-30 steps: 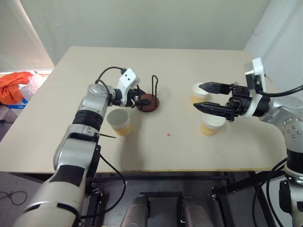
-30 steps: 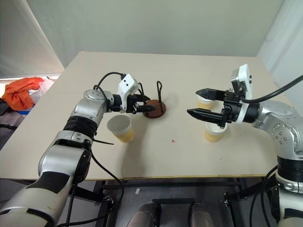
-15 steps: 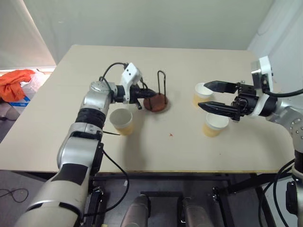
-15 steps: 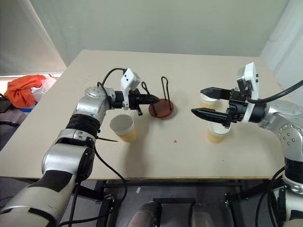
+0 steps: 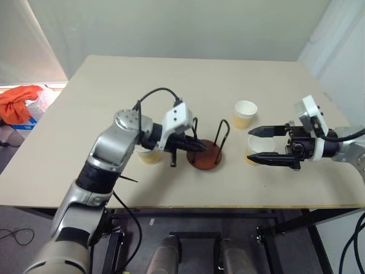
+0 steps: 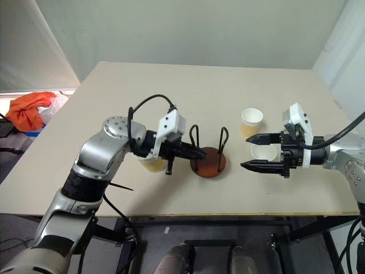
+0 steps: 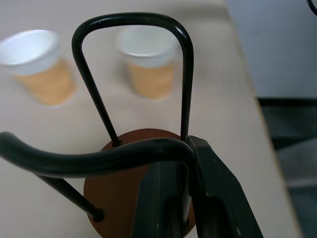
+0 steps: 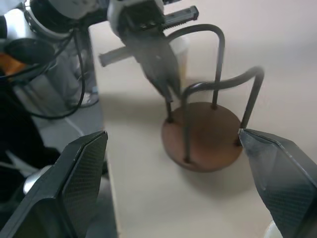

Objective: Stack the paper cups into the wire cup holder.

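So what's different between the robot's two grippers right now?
The left gripper is shut on a wire loop of the wire cup holder; the right gripper is open and holds nothing. The left reaches over the holder's base, while the right hangs beside a paper cup. Both have two black fingers and point toward each other.

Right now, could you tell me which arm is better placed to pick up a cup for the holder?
The right. Its gripper is open near a cup, with another cup just beyond. The left gripper is shut on the holder.
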`<state>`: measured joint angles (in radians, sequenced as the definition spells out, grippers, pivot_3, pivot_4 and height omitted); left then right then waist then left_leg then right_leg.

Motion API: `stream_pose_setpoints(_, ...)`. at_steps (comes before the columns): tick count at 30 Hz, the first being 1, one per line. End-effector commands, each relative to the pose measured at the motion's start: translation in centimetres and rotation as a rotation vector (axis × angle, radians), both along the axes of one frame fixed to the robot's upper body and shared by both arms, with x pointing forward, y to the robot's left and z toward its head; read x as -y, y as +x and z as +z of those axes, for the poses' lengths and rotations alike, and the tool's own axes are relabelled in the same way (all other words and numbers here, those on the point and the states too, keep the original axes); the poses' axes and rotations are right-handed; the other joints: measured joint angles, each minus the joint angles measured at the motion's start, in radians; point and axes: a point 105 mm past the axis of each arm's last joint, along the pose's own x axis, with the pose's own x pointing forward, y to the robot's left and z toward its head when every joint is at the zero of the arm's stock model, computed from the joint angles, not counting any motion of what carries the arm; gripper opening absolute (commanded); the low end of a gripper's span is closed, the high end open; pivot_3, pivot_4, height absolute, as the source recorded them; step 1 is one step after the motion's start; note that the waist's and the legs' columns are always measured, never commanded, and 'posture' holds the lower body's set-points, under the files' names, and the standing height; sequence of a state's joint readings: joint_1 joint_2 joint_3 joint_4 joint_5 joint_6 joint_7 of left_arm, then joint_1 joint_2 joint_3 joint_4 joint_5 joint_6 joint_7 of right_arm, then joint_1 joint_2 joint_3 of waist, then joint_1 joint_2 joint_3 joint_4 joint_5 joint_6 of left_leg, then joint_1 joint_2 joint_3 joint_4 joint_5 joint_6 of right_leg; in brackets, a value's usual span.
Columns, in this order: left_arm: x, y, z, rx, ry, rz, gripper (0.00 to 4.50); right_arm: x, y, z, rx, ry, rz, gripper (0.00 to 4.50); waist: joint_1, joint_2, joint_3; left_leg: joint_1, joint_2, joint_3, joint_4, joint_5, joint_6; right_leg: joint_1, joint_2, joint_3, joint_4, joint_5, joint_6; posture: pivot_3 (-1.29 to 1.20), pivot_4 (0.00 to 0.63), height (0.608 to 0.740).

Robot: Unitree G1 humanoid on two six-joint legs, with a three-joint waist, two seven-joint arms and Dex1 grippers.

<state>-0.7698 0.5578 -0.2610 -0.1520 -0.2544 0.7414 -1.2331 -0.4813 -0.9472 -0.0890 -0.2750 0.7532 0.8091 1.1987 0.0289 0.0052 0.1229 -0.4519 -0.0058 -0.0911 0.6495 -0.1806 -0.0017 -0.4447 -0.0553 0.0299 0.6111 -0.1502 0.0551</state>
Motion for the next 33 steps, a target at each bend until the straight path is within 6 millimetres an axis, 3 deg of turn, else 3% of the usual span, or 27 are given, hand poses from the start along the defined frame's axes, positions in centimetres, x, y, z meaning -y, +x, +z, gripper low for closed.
stream_pose_setpoints(1, 1.1, -1.0, -0.2, 0.03, -0.004, -0.01, 0.02, -0.4, -0.4, -0.1, 0.04, -0.047, 0.031, 4.5, 0.0, 0.0, 0.0, 0.0, 0.0, 0.0, 0.0, 0.001, 0.0, 0.0, 0.0, 0.0, 0.0, 0.001, -0.001, 0.0, 0.15, 0.74)
stream_pose_setpoints(4, 1.3, -0.5, -1.6, 0.031, 0.024, 0.04, 0.02, -0.3, 0.1, -0.7, 0.039, -0.086, 0.01, 4.5, 0.0, 0.0, 0.0, 0.001, 0.0, 0.0, 0.001, 0.002, 0.0, 0.001, 0.0, 0.0, 0.0, 0.002, -0.004, 0.0, 0.15, 0.74)
stream_pose_setpoints(11, 1.3, 0.4, -3.2, 0.018, 0.035, 0.114, 2.22, 0.1, 0.4, -0.8, 0.042, -0.118, -0.006, 4.5, 0.0, 0.0, 0.0, 0.001, 0.0, -0.001, 0.0, 0.002, -0.001, 0.001, -0.001, 0.0, -0.001, 0.003, -0.005, 0.0, 0.15, 0.74)
stream_pose_setpoints(17, 0.0, -0.5, -2.2, 0.07, 0.042, 0.089, 4.35, 2.0, 1.6, -0.9, 0.073, -0.217, -0.055, 4.5, 0.0, 0.0, 0.0, 0.001, 0.0, -0.001, -0.001, -0.001, -0.001, 0.001, 0.0, 0.0, -0.002, 0.001, -0.002, 0.0, 0.15, 0.74)
stream_pose_setpoints(22, -2.3, -2.2, 0.5, 0.137, 0.045, 0.044, 4.48, 3.4, 2.3, -1.9, 0.07, -0.322, -0.049, 4.5, -0.001, 0.0, 0.0, 0.001, 0.0, -0.001, -0.002, -0.002, -0.001, 0.0, 0.0, 0.0, -0.002, 0.0, -0.002, 0.0, 0.15, 0.74)
stream_pose_setpoints(28, -5.7, -2.9, 4.0, 0.259, 0.041, 0.096, 4.48, 4.3, 3.9, -4.2, 0.064, -0.43, -0.058, 4.5, -0.006, 0.001, 0.0, 0.002, 0.001, -0.002, -0.002, -0.001, -0.002, 0.0, 0.0, 0.0, -0.001, 0.001, -0.004, 0.0, 0.15, 0.74)
stream_pose_setpoints(33, -8.7, -5.5, 8.3, 0.282, -0.111, 0.075, 4.48, 4.4, 5.2, -5.9, 0.091, -0.529, -0.033, 4.5, -0.011, 0.001, 0.0, 0.001, 0.001, -0.003, -0.003, -0.002, -0.002, -0.002, 0.0, 0.0, -0.001, 0.0, -0.006, 0.0, 0.15, 0.74)
